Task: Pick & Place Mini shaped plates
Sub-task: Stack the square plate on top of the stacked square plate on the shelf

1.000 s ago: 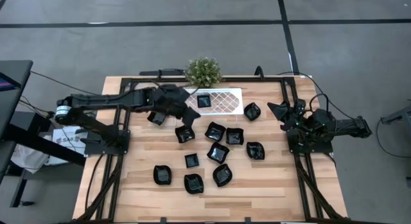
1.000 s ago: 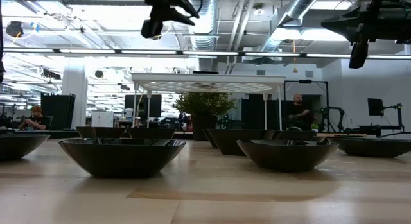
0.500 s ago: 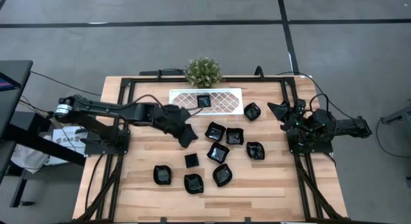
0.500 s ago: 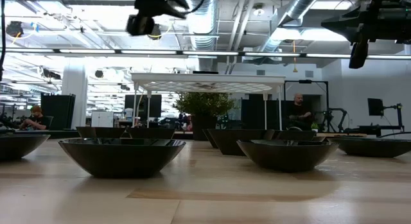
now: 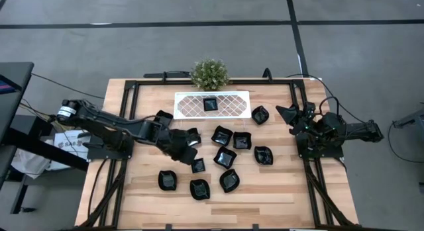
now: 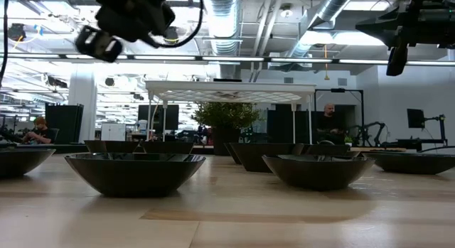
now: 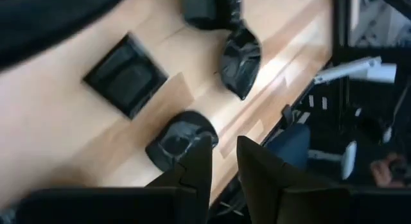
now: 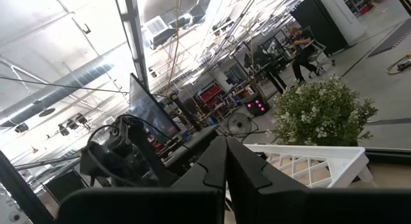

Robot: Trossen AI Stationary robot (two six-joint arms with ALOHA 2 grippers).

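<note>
Several glossy black mini plates lie on their bases on the wooden table, among them a small square one (image 5: 197,165) and a rounded one (image 5: 167,181). One more plate (image 5: 210,104) sits on the white lattice tray (image 5: 232,105). My left gripper (image 5: 191,146) hangs above the plates at the table's middle left, slightly open and holding nothing. Its wrist view shows it (image 7: 223,169) above a rounded plate (image 7: 180,137), beside a square plate (image 7: 125,76). My right gripper (image 5: 286,115) waits raised at the right side, shut (image 8: 225,156).
A small green potted plant (image 5: 210,73) stands at the far edge behind the tray. Black frame rails (image 5: 126,125) run along both sides of the table. Bare wood lies along the near edge (image 5: 265,204) and near the left rail.
My left arm has swung from beside the tray toward the table's near edge and has come down a little, and now hangs over the plates at the middle left. No plate has moved.
</note>
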